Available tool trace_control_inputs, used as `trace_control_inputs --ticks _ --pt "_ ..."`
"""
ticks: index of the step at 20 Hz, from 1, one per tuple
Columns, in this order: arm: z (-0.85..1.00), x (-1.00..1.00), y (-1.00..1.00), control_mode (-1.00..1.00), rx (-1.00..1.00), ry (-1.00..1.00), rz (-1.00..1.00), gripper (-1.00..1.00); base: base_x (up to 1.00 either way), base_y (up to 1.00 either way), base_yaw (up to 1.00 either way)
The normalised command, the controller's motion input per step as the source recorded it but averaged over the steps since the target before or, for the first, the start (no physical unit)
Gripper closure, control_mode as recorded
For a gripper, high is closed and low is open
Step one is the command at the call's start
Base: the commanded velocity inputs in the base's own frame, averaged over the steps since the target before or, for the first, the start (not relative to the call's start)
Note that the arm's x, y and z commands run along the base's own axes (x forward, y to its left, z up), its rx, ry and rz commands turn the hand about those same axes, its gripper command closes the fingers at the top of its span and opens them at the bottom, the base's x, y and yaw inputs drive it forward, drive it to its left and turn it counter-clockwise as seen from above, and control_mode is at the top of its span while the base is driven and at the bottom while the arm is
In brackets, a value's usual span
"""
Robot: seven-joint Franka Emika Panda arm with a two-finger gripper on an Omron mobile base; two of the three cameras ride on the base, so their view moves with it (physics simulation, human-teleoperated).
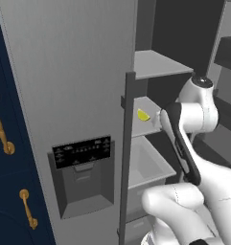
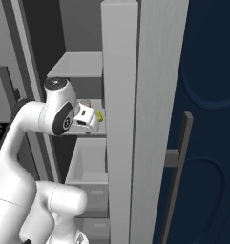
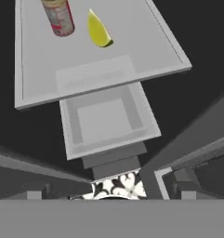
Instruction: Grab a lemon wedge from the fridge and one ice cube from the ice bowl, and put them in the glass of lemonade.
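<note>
Navy cabinets (image 1: 11, 158) flanked fridge (image 1: 64, 72), one door open; lemon wedge (image 3: 99, 30) lay on middle shelf (image 3: 132, 60) beside red-labelled can (image 3: 59, 17), above open drawer (image 3: 108, 118); jaws stood wide apart, empty, hand (image 2: 87, 116) near shelf

Yellow lemon wedge (image 3: 99, 30) – grey fridge (image 1: 64, 72) – navy cabinet (image 1: 6, 191).
</note>
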Motion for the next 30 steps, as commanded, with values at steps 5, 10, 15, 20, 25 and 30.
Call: trace_control_inputs --ticks 5,10,15,20,25,30 --pt "-0.17 1.00 0.00 -1.00 0.00 0.02 0.10 -1.00 0.00 0.00 0.00" --pt "-0.54 0.90 -0.11 -1.00 0.00 0.00 0.05 -1.00 0.00 0.00 0.00" --pt "-0.28 0.81 -0.11 -1.00 0.00 0.00 0.11 -1.00 0.00 0.00 0.00" --pt "-0.13 0.48 -0.13 -1.00 0.00 -0.06 0.18 -1.00 0.00 0.00 0.00" --pt "-0.17 0.53 0.01 -1.00 0.00 -0.01 0.07 -1.00 0.00 0.00 0.00" --pt "-0.38 0.60 0.00 -1.00 0.00 0.02 0.01 -1.00 0.00 0.00 0.00"
